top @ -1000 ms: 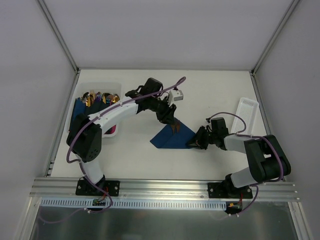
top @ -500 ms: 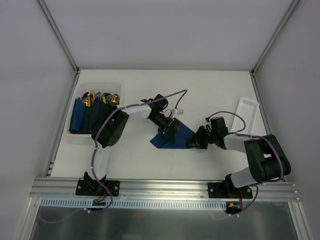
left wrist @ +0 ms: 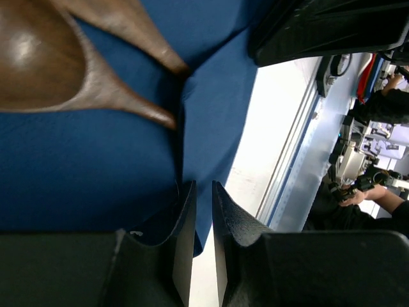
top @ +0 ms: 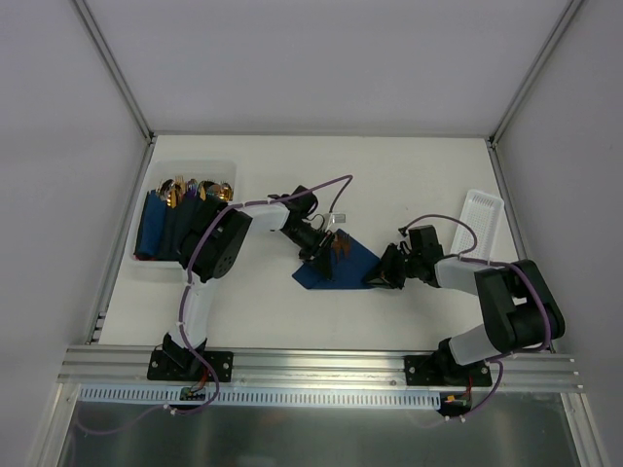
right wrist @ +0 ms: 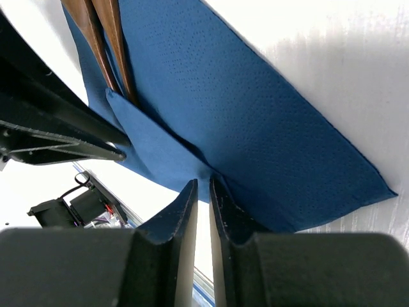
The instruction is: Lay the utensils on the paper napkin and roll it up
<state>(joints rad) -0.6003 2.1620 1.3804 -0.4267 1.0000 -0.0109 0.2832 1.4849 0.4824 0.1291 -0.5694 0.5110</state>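
Top external: broad bench [top: 409,175] beyond one paper napkin [top: 352,261] bearing two utensils [top: 341,245]; left tool [top: 324,261] and right tool [top: 374,279] clamped on its edges.

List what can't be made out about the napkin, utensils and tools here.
- Utensils: kind and number unclear; tiny in the top view, cut by the frame edge in both wrist views.
- Left tool and right tool: whether either pinches the paper napkin; its own fingertips cover the contact.

Navy dot-embossed paper napkin [right wrist: 255,128], bronze utensils [right wrist: 115,38], white table [top: 389,175]
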